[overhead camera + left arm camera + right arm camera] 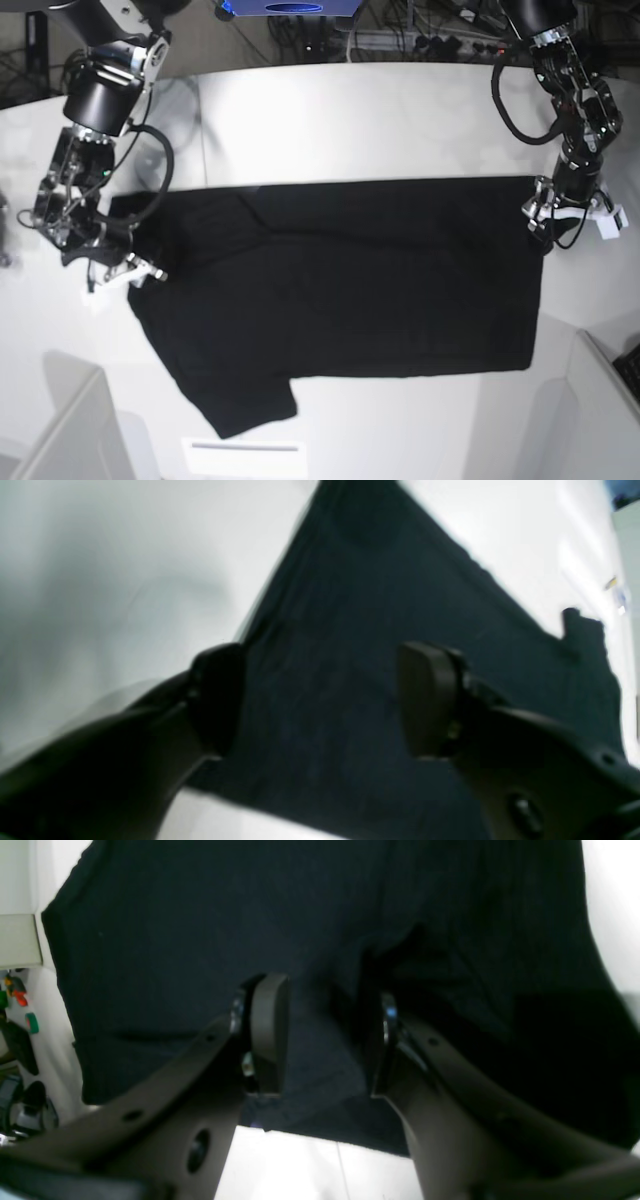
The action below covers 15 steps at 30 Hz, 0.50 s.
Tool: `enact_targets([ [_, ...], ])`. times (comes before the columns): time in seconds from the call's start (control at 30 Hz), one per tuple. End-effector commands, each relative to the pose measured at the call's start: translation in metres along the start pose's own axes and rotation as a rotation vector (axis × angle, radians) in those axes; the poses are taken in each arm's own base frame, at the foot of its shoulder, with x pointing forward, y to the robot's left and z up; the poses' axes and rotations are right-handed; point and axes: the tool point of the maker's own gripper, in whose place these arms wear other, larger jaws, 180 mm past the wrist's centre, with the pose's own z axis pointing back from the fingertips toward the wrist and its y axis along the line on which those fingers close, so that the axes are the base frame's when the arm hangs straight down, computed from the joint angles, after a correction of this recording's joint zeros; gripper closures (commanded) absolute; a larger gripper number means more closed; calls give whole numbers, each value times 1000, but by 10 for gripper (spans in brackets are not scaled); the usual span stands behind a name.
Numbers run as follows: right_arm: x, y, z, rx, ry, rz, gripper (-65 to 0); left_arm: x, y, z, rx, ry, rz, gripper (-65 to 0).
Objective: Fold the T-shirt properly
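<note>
The black T-shirt [350, 290] lies spread flat on the white table [350, 120], one sleeve pointing to the front [250, 405]. No print shows. My left gripper [540, 222] is at the shirt's left edge. In the left wrist view it [325, 700] is open, fingers wide apart over the dark cloth [375, 605]. My right gripper [135, 265] is at the shirt's right edge. In the right wrist view it [325, 1040] is open, with the cloth [200, 940] right under the fingers and a raised fold by the right finger [382, 1040].
A white strip [243, 447] lies at the table's front edge. Grey raised panels stand at the front left [60, 430] and front right [600, 400]. Cables [400, 30] run behind the table. Small coloured items [17, 990] lie beyond the table's side.
</note>
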Motion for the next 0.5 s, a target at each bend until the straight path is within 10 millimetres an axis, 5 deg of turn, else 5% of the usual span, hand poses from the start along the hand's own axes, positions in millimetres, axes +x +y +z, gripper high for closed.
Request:
enact_targets([
  [0.0,28,9,9,22,-81,21,-228,18,-6,3,-19,-52,-14,-472],
  [0.17,41,-3,18,-4,-138,27,-228,16,-1,5,-11,-47,-16,-472],
  [0.3,50,-30,47,-40,-249,-46,-227,27,38,26,74,-91,14,-472],
  [0.47,20,-44,78,-85,-335,-109,-225,30,67,58,59,-122,40,-472],
])
